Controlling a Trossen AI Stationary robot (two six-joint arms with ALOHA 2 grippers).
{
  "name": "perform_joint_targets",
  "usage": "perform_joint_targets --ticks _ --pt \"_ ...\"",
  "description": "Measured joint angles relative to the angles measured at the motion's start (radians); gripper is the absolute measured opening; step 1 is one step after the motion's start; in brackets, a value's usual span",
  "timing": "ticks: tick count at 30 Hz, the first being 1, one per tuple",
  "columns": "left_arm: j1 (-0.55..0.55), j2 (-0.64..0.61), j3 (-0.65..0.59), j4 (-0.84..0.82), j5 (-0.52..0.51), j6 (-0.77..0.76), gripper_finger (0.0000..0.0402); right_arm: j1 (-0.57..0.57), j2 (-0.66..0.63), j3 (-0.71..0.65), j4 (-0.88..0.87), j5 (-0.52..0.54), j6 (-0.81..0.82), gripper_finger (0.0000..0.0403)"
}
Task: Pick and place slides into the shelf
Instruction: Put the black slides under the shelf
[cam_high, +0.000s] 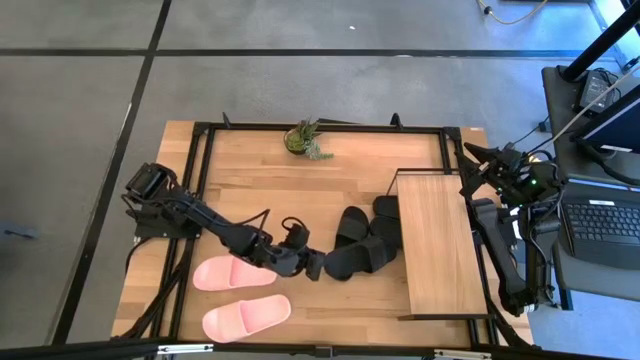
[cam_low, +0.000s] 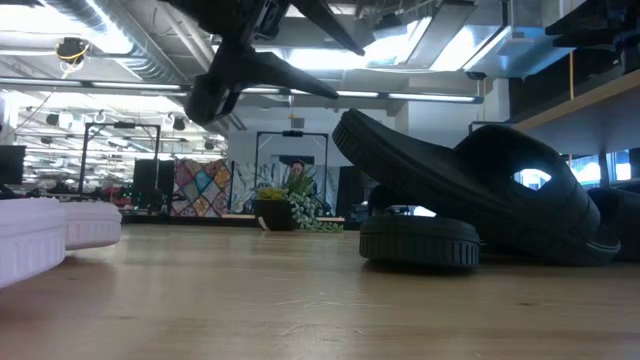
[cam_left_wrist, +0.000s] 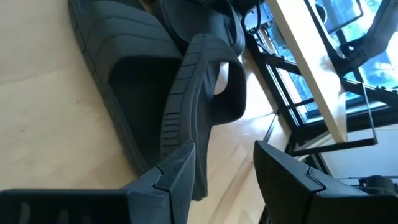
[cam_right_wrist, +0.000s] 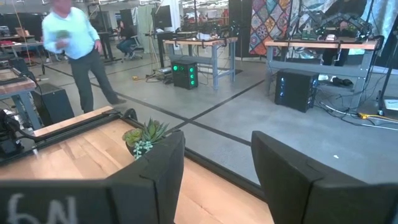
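Note:
Three black slides (cam_high: 362, 240) lie clustered at the shelf's (cam_high: 435, 245) left side. The nearest one (cam_left_wrist: 186, 106) stands tilted, its sole leaning on another black slide (cam_low: 420, 240) and its raised end (cam_low: 345, 125) up. My left gripper (cam_high: 318, 266) is open at that raised end, which reaches in between the fingers close to one finger (cam_left_wrist: 171, 177). Two pink slides (cam_high: 230, 272) (cam_high: 247, 317) lie flat near the table's front left. My right gripper (cam_high: 470, 150) is open over the far right corner, away from the slides. My left gripper comes at the tilted slide's raised end (cam_left_wrist: 186, 152) nearly level from the table's left. One finger stands right beside the sole's ribbed edge, while bare table shows between the slide and the other finger (cam_left_wrist: 292, 180). I cannot tell whether it touches the slide.
A small potted plant (cam_high: 303, 138) stands at the far edge of the table. A dark frame (cam_high: 200, 180) runs around the tabletop. A laptop (cam_high: 600, 225) and cables sit beyond the right edge. Bare wood lies between the plant and the slides.

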Motion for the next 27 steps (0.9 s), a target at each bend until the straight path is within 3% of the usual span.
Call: perform_joint_targets --ticks 7,11,20,27 --pt "0.000 0.000 0.000 0.001 0.003 -0.002 0.0154 0.000 0.000 0.000 0.000 0.000 0.000 0.0188" --pt "0.000 0.000 0.000 0.001 0.060 -0.008 0.0154 0.000 0.000 0.000 0.000 0.000 0.000 0.0188" --pt "0.004 0.018 0.001 -0.059 0.054 -0.134 0.0146 0.000 0.000 0.000 0.001 0.000 0.000 0.0188" --pt "0.003 0.029 0.000 -0.087 0.060 -0.140 0.0144 0.000 0.000 0.000 0.000 0.000 0.002 0.0188"
